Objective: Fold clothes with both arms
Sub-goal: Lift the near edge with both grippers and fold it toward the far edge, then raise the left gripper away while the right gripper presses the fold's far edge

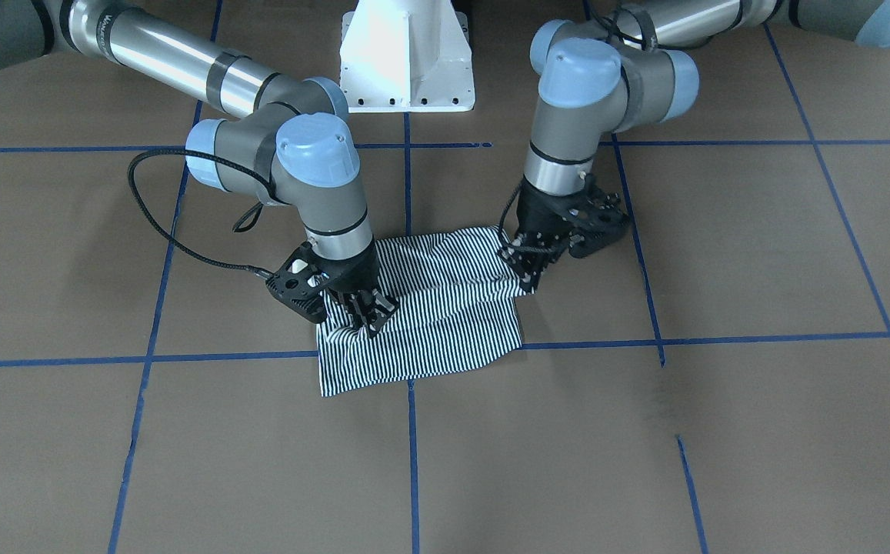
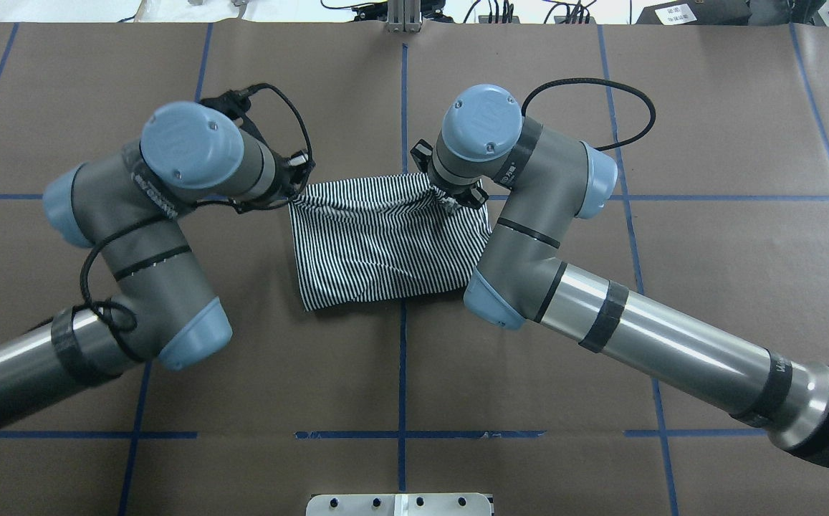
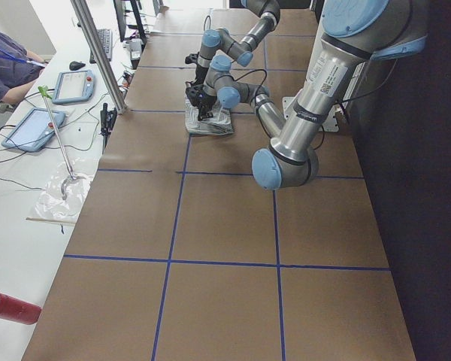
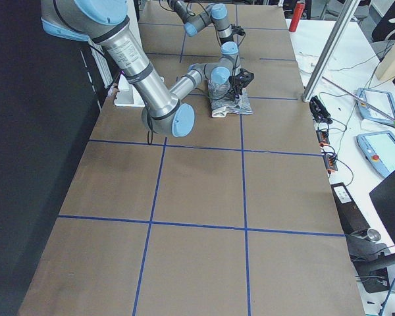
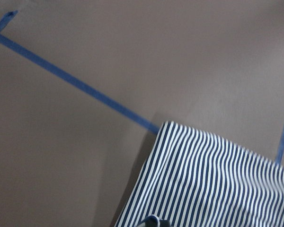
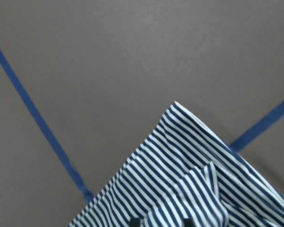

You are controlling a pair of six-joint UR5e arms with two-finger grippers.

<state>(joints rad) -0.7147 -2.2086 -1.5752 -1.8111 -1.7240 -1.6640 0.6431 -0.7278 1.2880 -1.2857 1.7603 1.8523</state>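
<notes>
The striped polo shirt (image 1: 437,308) lies folded into a small rectangle at the table's middle; collar, buttons and logo are hidden. It also shows in the overhead view (image 2: 385,244). My left gripper (image 1: 528,283) pinches the shirt's edge at one far corner (image 2: 298,188), and the fabric puckers there. My right gripper (image 1: 371,319) pinches the cloth near the other far corner (image 2: 450,202), with wrinkles running from it. In both wrist views striped cloth (image 5: 213,179) (image 6: 180,175) hangs from the frame's bottom edge over brown table.
The white pedestal (image 1: 406,54) stands at the robot's side of the table. Blue tape lines (image 1: 410,462) cross the brown surface. Tablets (image 3: 34,128) and an operator (image 3: 7,68) are at a side bench, and a red cylinder (image 3: 11,307) lies there.
</notes>
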